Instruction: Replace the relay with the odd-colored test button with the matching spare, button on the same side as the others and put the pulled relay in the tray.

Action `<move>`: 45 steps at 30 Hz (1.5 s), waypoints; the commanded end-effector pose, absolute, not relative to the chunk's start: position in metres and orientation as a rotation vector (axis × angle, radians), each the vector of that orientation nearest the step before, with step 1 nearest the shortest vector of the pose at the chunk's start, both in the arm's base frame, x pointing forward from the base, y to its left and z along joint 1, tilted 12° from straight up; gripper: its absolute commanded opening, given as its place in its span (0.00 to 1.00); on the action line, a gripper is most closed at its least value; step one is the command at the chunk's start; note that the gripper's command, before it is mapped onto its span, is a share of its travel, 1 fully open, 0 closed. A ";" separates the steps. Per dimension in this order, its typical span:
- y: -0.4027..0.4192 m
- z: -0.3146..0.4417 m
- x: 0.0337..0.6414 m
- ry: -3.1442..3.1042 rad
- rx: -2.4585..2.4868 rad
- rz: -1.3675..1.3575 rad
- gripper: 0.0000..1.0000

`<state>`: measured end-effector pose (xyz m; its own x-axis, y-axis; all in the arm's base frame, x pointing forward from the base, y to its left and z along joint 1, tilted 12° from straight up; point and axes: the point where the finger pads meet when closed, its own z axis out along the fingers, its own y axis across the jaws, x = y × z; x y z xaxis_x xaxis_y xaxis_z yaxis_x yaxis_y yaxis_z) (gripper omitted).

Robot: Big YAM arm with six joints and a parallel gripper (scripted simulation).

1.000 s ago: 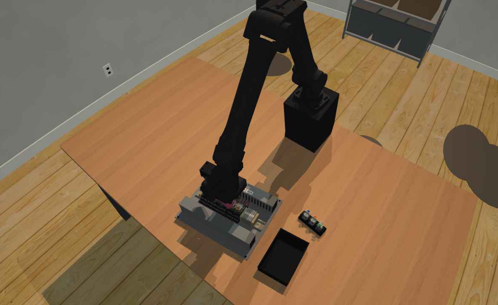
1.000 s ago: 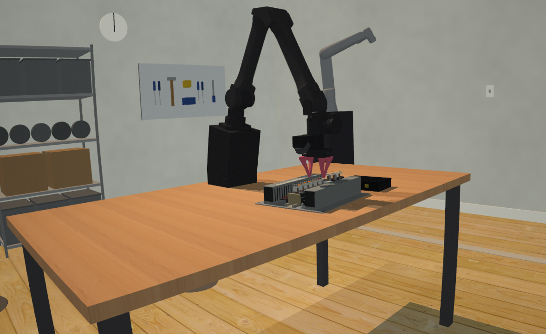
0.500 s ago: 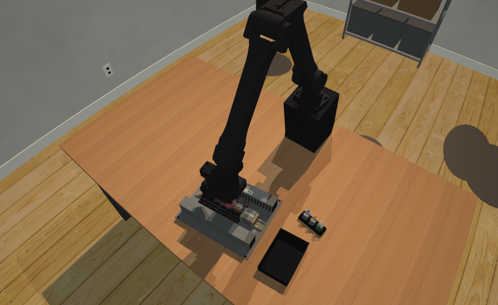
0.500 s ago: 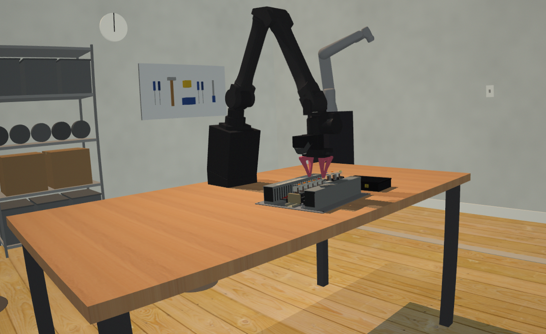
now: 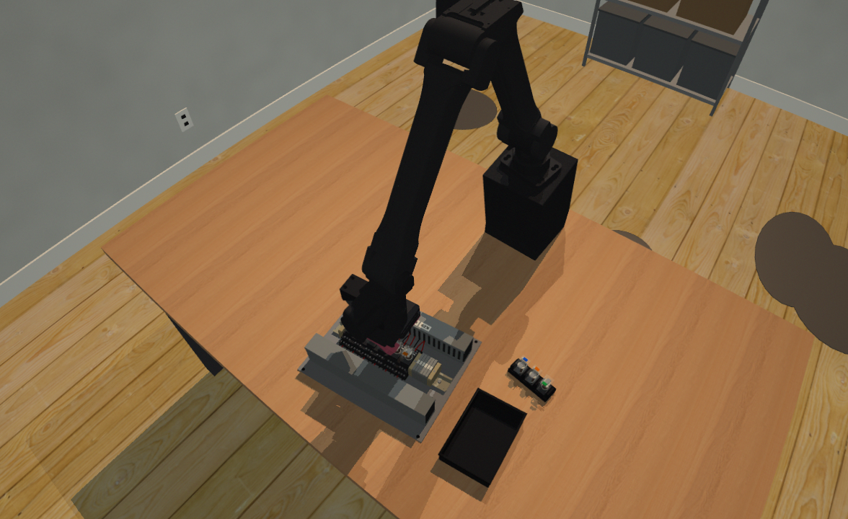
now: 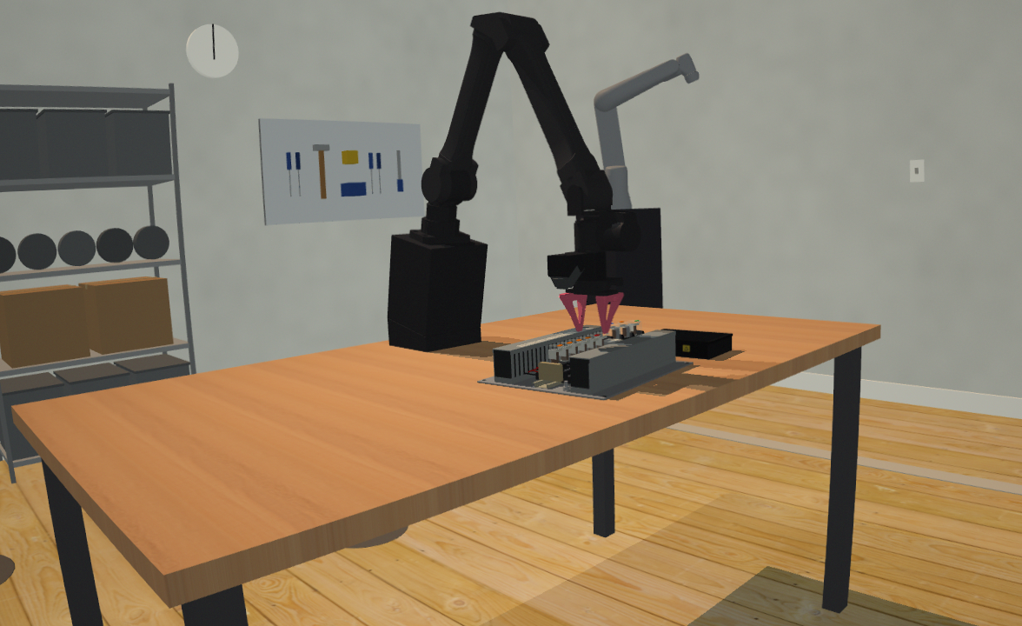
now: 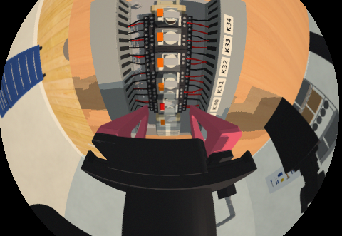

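Observation:
In the wrist view a relay with a red test button (image 7: 162,106) sits in the socket row, among relays with orange buttons (image 7: 160,63). All these buttons are on the left side there. My gripper (image 7: 169,108) (image 6: 593,329) is open, with one pink fingertip on each side of the row near the red-button relay. Nothing is held; the exact tip height is hard to tell. The black spare holder (image 5: 549,396) carries three spares, with a blue button (image 5: 524,359), an orange button (image 5: 536,370) and a green button (image 5: 546,384). The black tray (image 5: 482,442) (image 6: 705,344) has nothing visible inside.
Grey slotted ducts (image 7: 228,68) (image 6: 627,357) flank the row on both sides, and red and black wires run from them to the sockets. Labels K30 to K34 mark the right duct in the wrist view. The tray and spare holder lie beside the panel's plate (image 5: 368,409).

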<state>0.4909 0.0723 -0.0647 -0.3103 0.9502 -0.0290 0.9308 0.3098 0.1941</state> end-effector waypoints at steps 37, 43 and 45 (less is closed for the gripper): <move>0.075 -0.060 0.499 2.415 1.758 0.218 0.59; 0.075 -0.060 0.499 2.415 1.758 0.219 0.59; 0.075 -0.060 0.499 2.415 1.758 0.219 0.59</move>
<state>0.4932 0.0726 -0.0634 -0.3101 0.9502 -0.0297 0.9300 0.3097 0.1979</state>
